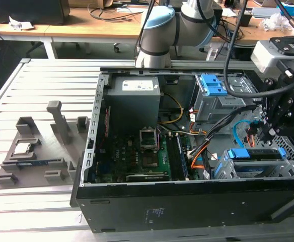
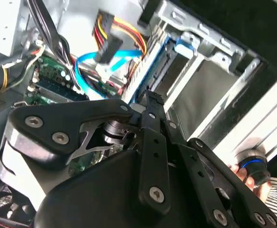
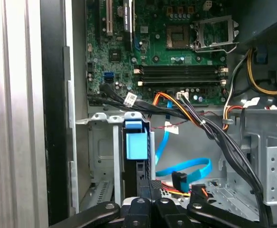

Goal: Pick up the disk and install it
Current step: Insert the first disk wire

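The disk point(image 1: 255, 155), silver-grey with a blue carrier frame, lies in the drive cage point(image 1: 222, 169) at the case's front corner, on the exterior view's right. My black gripper point(image 1: 267, 135) hangs just above it, fingers shut, tips at the disk's upper edge. In the first wrist view the disk point(image 3: 136, 145) shows edge-on inside the cage, with the gripper point(image 3: 151, 190) right behind its black end. The second wrist view has the gripper point(image 2: 150, 97) against the disk's blue frame point(image 2: 176, 46). Whether the tips touch the disk I cannot tell.
The open computer case point(image 1: 187, 201) holds a grey power supply point(image 1: 133, 96), a motherboard point(image 1: 137, 151) and a second cage with a blue latch point(image 1: 212, 85). Black, orange and blue cables point(image 3: 186, 168) run beside the drive cage. A grey fixture point(image 1: 36, 146) sits on the slatted table.
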Robot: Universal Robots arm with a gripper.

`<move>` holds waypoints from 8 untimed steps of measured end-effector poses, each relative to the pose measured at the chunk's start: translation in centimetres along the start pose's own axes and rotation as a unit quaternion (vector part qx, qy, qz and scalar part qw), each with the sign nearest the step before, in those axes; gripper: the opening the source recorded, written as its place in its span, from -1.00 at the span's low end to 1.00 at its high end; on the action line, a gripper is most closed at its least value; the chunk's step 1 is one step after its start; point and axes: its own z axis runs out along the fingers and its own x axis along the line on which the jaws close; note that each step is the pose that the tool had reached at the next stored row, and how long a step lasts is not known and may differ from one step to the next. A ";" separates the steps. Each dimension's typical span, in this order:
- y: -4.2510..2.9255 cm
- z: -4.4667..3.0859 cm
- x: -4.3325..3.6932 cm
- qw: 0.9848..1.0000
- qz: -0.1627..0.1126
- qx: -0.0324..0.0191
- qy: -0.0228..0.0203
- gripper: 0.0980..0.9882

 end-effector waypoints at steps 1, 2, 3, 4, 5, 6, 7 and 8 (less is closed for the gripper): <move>-0.47 0.02 -0.40 1.000 0.000 0.000 0.000 -0.98; -1.43 0.04 -1.31 1.000 0.000 0.000 0.001 -0.98; -1.74 0.07 -1.94 1.000 0.000 0.000 0.001 -0.98; -1.90 0.08 -2.27 1.000 0.000 0.000 0.001 -0.98; -2.02 0.13 -2.55 1.000 0.000 0.000 0.001 -0.98; -2.04 0.21 -2.65 1.000 0.000 0.000 0.001 -0.98; -2.05 0.22 -2.66 1.000 0.000 0.000 0.001 -0.98; -2.06 0.22 -2.67 1.000 0.000 0.000 0.001 -0.98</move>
